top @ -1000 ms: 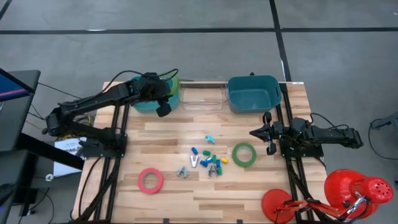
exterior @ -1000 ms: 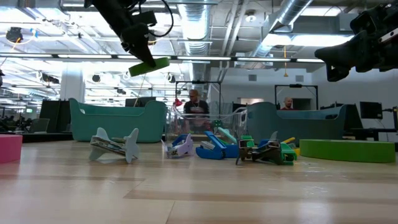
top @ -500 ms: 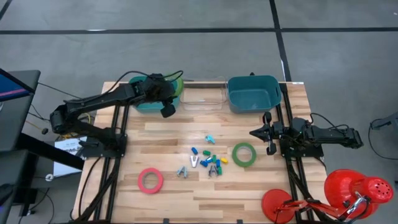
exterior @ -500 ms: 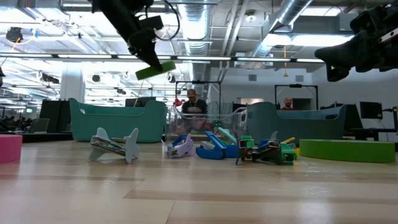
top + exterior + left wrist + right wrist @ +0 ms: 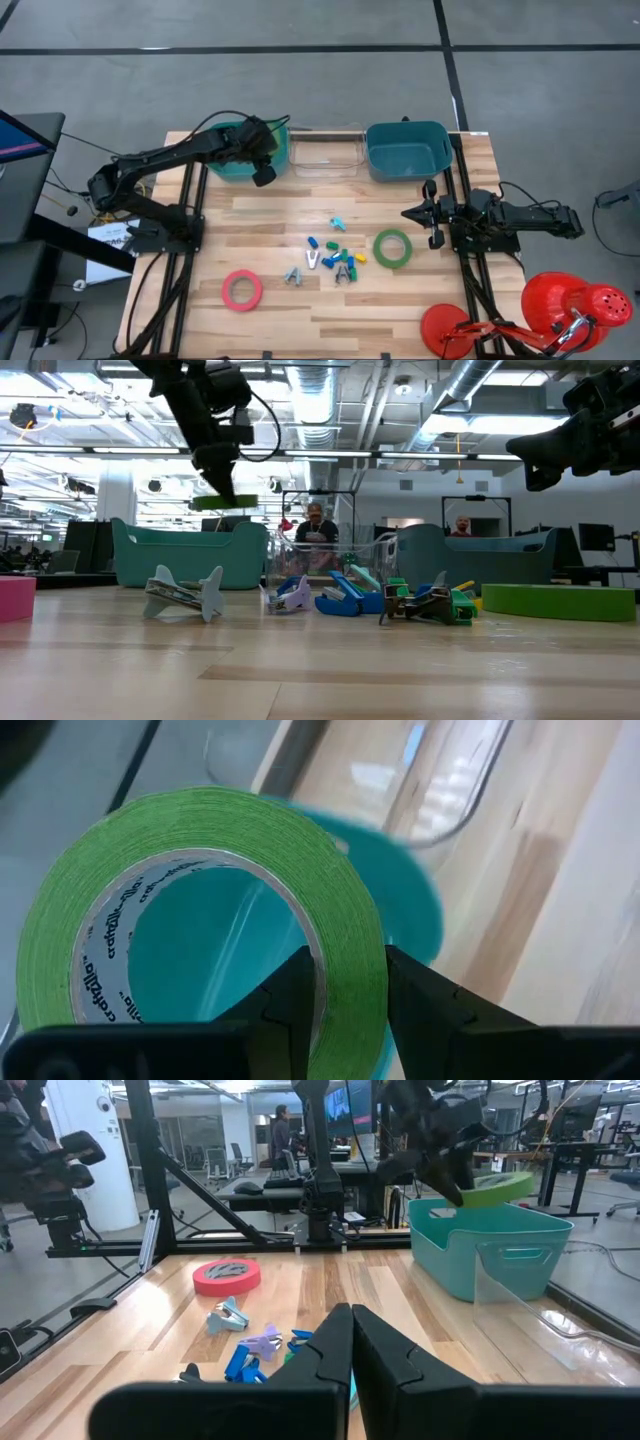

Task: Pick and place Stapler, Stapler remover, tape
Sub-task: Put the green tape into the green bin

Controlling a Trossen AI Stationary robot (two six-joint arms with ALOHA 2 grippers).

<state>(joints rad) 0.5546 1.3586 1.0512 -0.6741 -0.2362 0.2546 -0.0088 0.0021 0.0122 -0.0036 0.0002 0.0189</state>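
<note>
My left gripper (image 5: 264,170) hangs over the left teal bin (image 5: 232,165) at the far left, shut on a green tape roll (image 5: 200,920), which also shows in the low view (image 5: 225,502) and the right wrist view (image 5: 497,1185). A second green tape roll (image 5: 392,247) and a pinkish red one (image 5: 241,290) lie flat on the table. Small staplers and claw-shaped staple removers (image 5: 335,258) lie in a cluster mid-table. My right gripper (image 5: 408,213) waits shut at the right side, above the table. My left gripper pinches the green roll's ring wall (image 5: 350,975), one finger (image 5: 290,1005) inside the hole and the other (image 5: 420,1005) outside. The fingers slant down from the near side. The roll hangs lifted clear, about level, above the left teal bin.
A clear container (image 5: 325,155) stands between the left bin and a second teal bin (image 5: 406,150) along the far edge. A red lamp stands on the table's near right corner. People show in the room behind the table (image 5: 314,525).
My left gripper has sunk toward the left teal bin and tipped further downward, keeping its hold. The green roll it carries has come down with it and gone from tilted to about level.
</note>
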